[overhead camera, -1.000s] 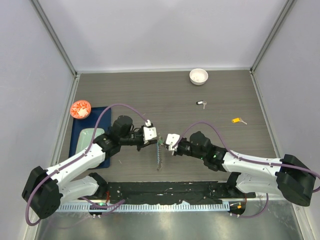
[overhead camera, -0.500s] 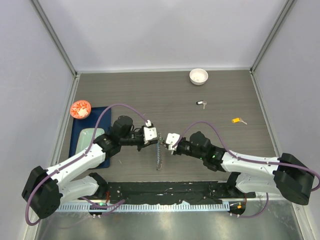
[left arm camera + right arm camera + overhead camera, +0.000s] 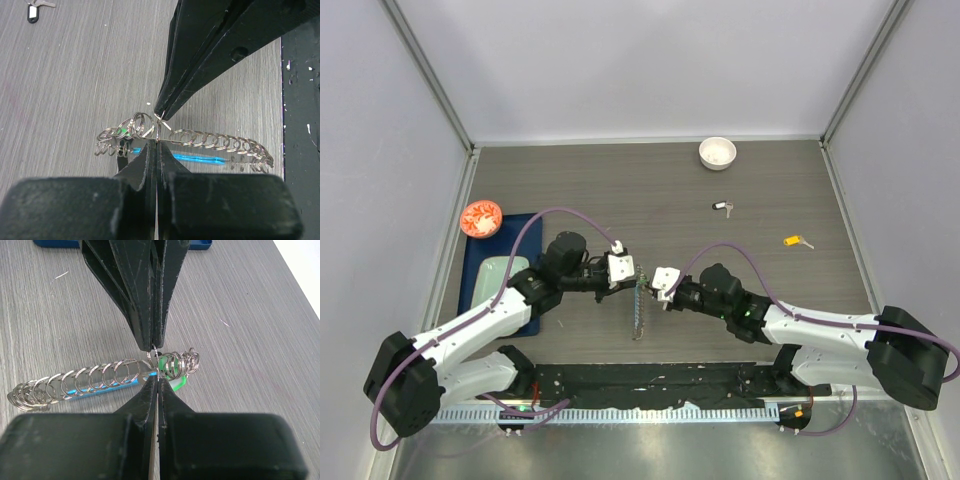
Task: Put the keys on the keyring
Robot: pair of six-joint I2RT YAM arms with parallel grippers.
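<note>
The keyring (image 3: 638,308) is caught between the two grippers. Its silver chain of links runs from their meeting tips back toward the arm bases, and its blue segment (image 3: 195,159) lies alongside the links. The left gripper (image 3: 631,273) is fully closed, its tips pinching a link near one end of the chain. The right gripper (image 3: 647,283) meets it tip to tip, also closed, nipping a small loop of the same chain at almost the same spot. A green-tagged key (image 3: 176,383) sits among the links just beside the right gripper's tips, on the side away from the long run of chain; whether it is threaded on cannot be told. Well beyond both grippers, a black-tagged key (image 3: 722,207) lies on the table (image 3: 620,190), and a yellow-tagged key (image 3: 797,241) lies far out past the right gripper's wrist. A white bowl (image 3: 717,152) stands farther off than the black-tagged key. Behind the left gripper, beside its forearm, is a blue tray (image 3: 480,255).
</note>
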